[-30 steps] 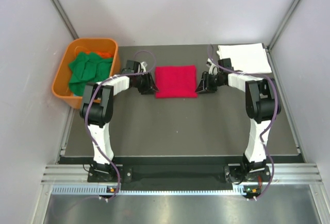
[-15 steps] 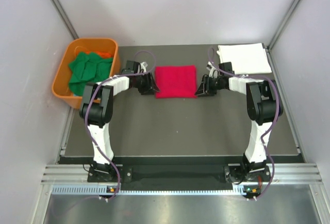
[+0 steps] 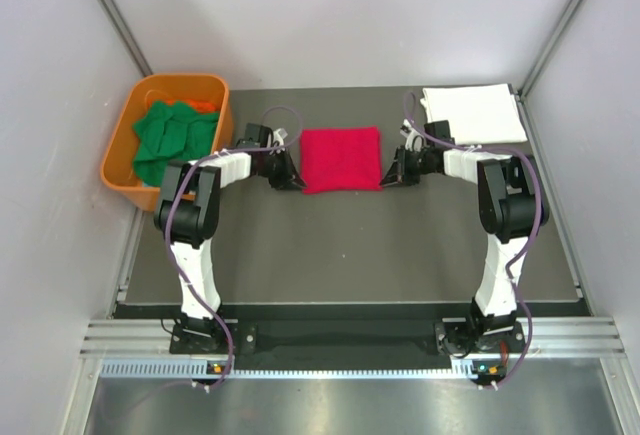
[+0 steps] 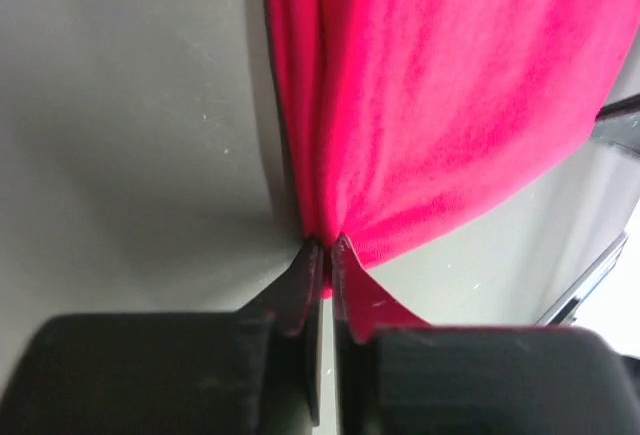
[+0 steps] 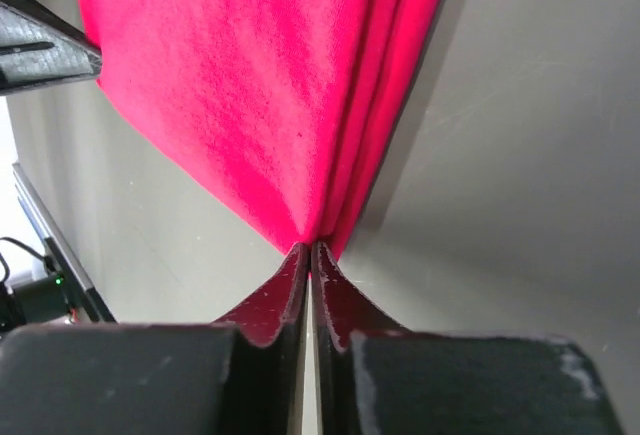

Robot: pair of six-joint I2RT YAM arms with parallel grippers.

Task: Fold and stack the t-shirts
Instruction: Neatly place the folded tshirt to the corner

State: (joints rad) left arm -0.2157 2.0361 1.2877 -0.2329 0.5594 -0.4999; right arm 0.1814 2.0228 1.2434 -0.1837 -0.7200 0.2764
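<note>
A folded bright red t-shirt [image 3: 341, 158] lies square on the dark mat between my two arms. My left gripper [image 3: 296, 181] pinches its near left corner, jaws shut on the red cloth [image 4: 420, 105], whose edge bunches at the fingertips [image 4: 310, 260]. My right gripper [image 3: 386, 177] is shut on the near right corner, where the red t-shirt [image 5: 250, 85] gathers into folds at its tips. A folded white t-shirt [image 3: 473, 112] rests at the far right corner of the mat. Crumpled green t-shirts [image 3: 172, 135] fill the orange tub.
The orange plastic tub [image 3: 122, 150] stands off the mat's far left corner. Grey walls enclose the table on three sides. The dark mat [image 3: 340, 255] stretches bare toward the arm bases.
Both grippers have closed on the red t-shirt's near corners. The left gripper slid slightly nearer and inward; the shirt's near edge is a little puckered.
</note>
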